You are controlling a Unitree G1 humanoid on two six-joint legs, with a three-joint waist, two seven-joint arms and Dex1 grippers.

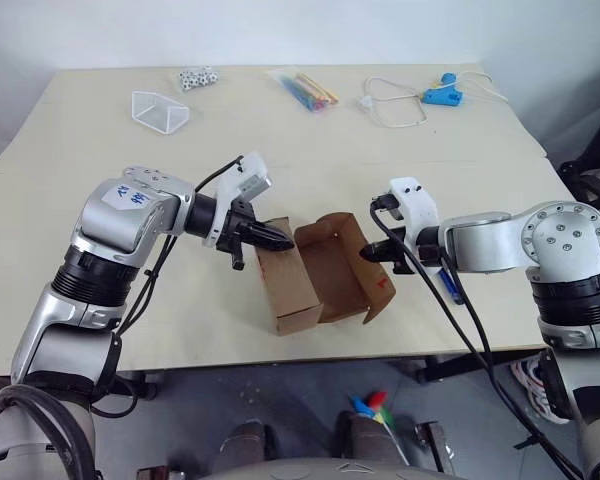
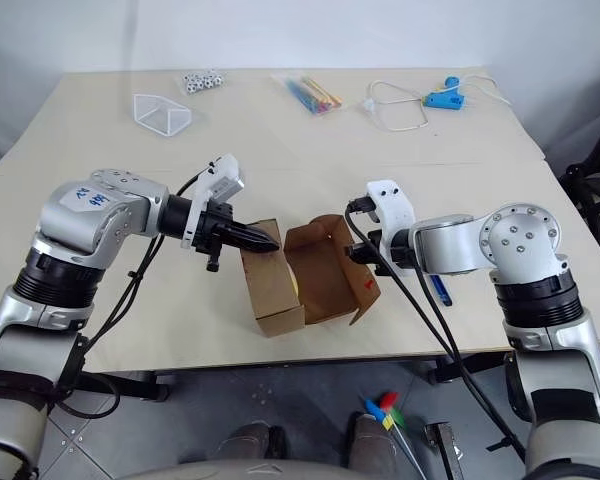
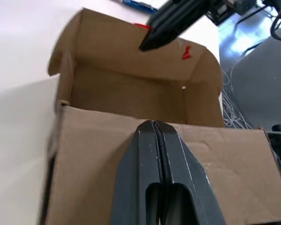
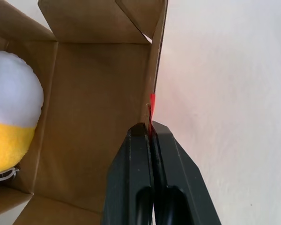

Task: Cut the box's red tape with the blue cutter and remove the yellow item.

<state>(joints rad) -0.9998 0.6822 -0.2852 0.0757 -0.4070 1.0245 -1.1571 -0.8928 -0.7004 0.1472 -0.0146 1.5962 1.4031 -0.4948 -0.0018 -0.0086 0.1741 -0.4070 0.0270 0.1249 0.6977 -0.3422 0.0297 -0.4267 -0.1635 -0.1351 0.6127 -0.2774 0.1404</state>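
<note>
Brown cardboard box (image 1: 315,280) lies open near front edge of counter (image 1: 280,140), flap spread to right. Right gripper (image 1: 376,254) fingers (image 4: 152,154) shut on flap edge at red tape (image 4: 151,105) remnant. Left gripper (image 1: 276,238) fingers shut, empty, tips over box's left side. Yellow item (image 4: 9,131) inside box, not yet out. Blue cutter (image 2: 438,289) on counter under right arm.

Risks: thin flap may slip or tear from pinch; box may tip off front edge; shut left fingers cannot take item, may push it deeper.
</note>
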